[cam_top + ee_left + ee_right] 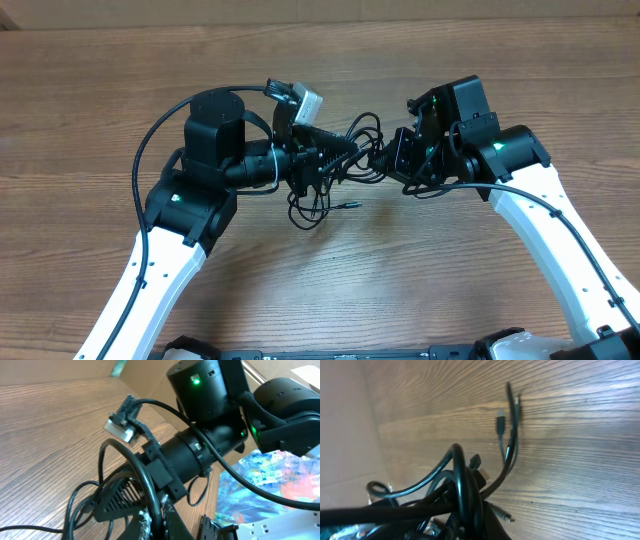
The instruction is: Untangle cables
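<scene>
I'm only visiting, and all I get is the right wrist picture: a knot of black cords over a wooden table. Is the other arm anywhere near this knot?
Observer: Yes. Seen from overhead, the left tool sits in the cables from the opposite side, facing the right tool.
Operator: Is the whole knot bunched between them?
Observer: Not all of it. Overhead, a loose loop trails out below the left tool, toward the near side of the table.
Operator: Is that left tool pinched shut?
Observer: It is shut, though I cannot tell whether a cord is caught in it.
</scene>
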